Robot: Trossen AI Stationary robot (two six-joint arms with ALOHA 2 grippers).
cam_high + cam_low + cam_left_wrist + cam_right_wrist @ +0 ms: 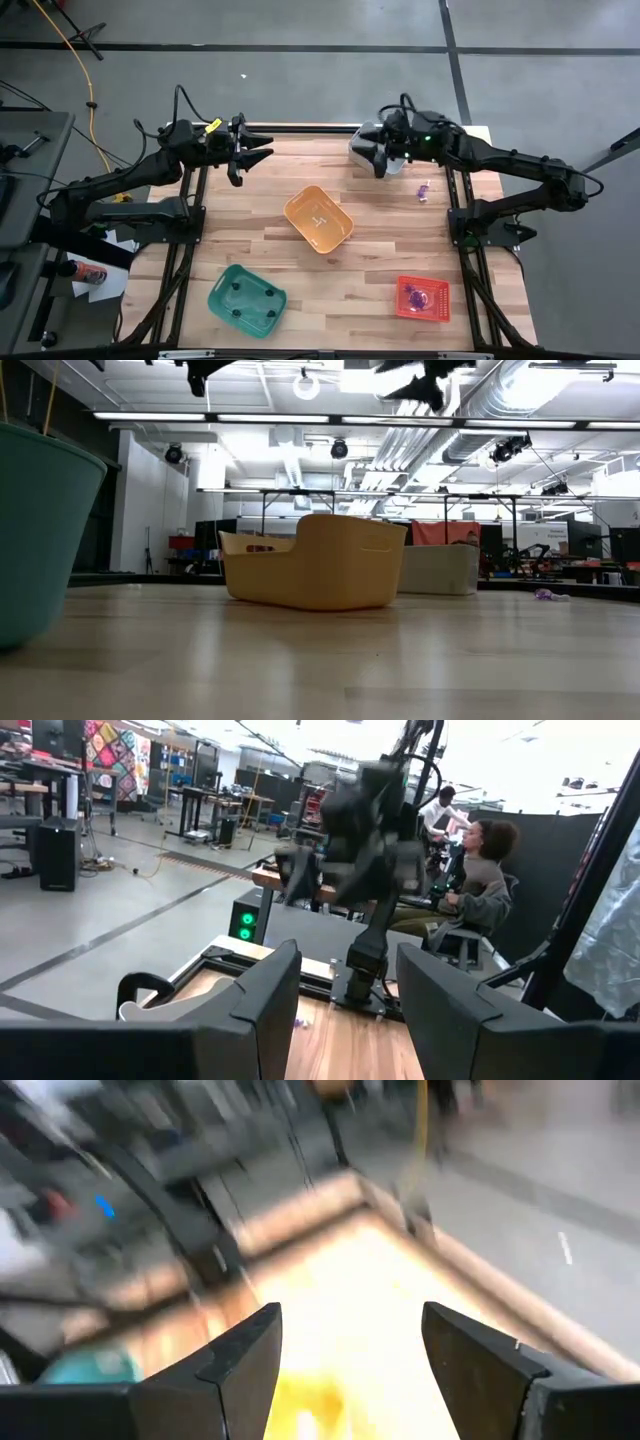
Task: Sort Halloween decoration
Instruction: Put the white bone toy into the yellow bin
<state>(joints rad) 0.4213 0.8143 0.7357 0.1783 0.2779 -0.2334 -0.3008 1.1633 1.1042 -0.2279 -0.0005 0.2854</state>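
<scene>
Both end effectors, left point(262, 155) and right point(381, 160), hover released above the table's far edge; no writing legible

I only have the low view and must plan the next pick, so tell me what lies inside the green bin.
Observer: The green bin holds several black trinkets.
Operator: Find the red bin for me; it is not in my picture.
Observer: The red bin sits on the right arm's side, at the table edge nearest your camera, with purple trinkets in it.
Operator: Report the pincers.
Observer: Both are open and empty near the far edge: the left pincer on its own side, the right pincer by the grey bin.
</scene>
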